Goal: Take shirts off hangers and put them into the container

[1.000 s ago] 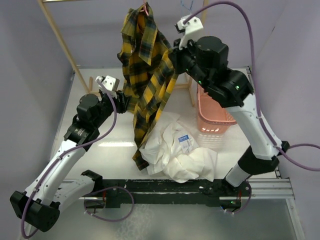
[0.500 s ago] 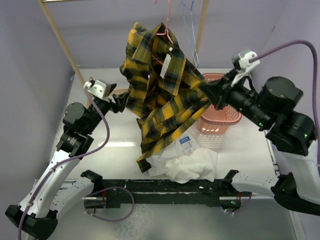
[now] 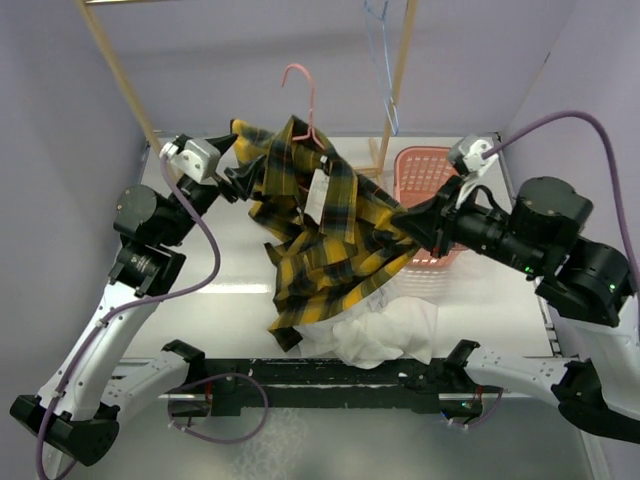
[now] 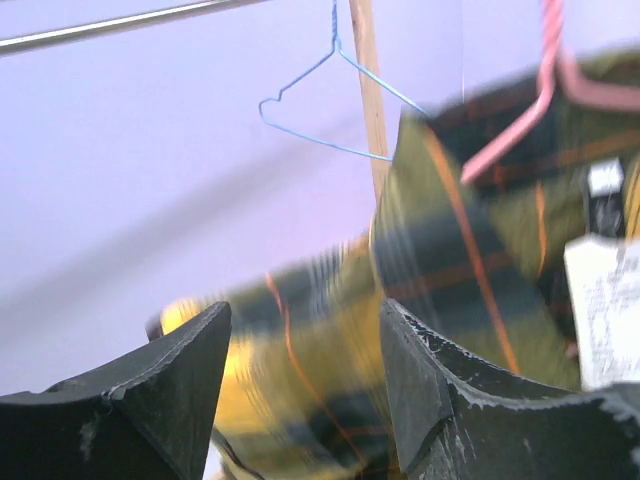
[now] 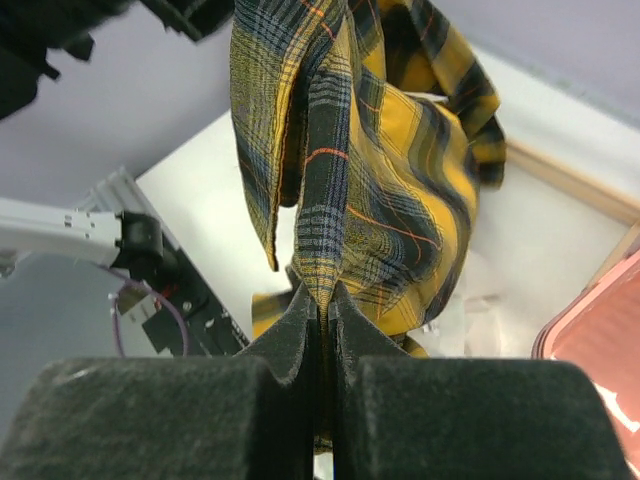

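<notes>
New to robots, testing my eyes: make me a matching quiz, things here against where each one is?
1 plaid shirt
2 white shirt
3 blue hanger
4 pink laundry basket

A hanging bare beside the wooden pole
B crumpled on the table
C pinched in the right gripper
D standing on the table's right side

Pairs: 1-C, 2-B, 3-A, 4-D

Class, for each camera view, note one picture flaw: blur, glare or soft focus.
Top external: a glare streak on the table. Left wrist: motion blur smears the plaid shirt, while the blue hanger is sharp. Right wrist: the right fingers are soft, the shirt beyond crisp.
</notes>
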You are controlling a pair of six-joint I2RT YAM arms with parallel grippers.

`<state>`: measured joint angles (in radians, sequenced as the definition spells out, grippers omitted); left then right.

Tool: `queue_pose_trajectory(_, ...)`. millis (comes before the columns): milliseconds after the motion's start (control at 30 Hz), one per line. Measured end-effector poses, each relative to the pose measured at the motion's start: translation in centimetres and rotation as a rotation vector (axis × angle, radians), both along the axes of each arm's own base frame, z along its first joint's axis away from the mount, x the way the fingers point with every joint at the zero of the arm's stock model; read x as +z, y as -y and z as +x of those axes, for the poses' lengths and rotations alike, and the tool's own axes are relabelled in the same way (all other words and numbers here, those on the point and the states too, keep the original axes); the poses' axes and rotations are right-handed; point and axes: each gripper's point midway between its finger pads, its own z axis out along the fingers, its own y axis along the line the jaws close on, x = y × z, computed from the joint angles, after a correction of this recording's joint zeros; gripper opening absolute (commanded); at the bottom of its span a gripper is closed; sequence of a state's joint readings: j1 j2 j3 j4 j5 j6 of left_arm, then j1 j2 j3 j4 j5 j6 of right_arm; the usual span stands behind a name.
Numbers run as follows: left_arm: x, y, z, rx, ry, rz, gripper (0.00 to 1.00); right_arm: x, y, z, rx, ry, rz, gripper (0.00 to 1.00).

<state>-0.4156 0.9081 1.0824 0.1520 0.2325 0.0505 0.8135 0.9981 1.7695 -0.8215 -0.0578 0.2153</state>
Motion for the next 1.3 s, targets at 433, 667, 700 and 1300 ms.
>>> queue_pose_trajectory(433, 0.0, 1.1, -1.5, -0.063, 0.126, 0.146, 0.65, -3.0, -0.7, -1.4, 0.073, -0.091, -0.030, 0.00)
queue_pose_trajectory(667, -1.8, 1.3, -2.9, -0.106, 0.110, 0.209, 0.63, -2.6, -0.1, -2.8, 0.102, -0.091, -0.008, 0.00)
queue_pose_trajectory(700, -1.9, 1.3, -3.1, -0.114, 0.108, 0.215, 0.63, -2.6, 0.0, -3.0, 0.108, -0.093, -0.006, 0.00)
queue_pose_trajectory(1300, -4.3, 2.0, -3.9, -0.181, 0.043, 0.273, 0.61, -1.5, 0.9, -7.2, 0.234, -0.102, 0.063, 0.00)
